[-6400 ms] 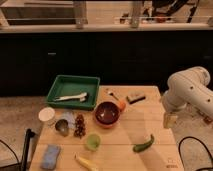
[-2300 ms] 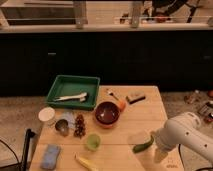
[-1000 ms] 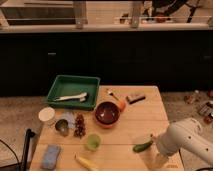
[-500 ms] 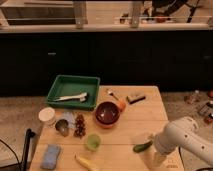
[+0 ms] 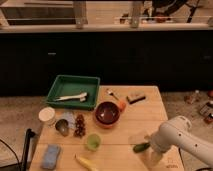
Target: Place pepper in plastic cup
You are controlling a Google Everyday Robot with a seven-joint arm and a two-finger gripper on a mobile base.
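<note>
Pepper [image 5: 141,147] lies on the tabletop [image 5: 145,114] near the front right, well apart from the plastic cup [image 5: 92,142] to its left. Gripper [image 5: 151,152] is low at the pepper's right end; cannot tell whether it is spread or pinching. Red-brown bowl [image 5: 107,114] sits behind the cup.
</note>
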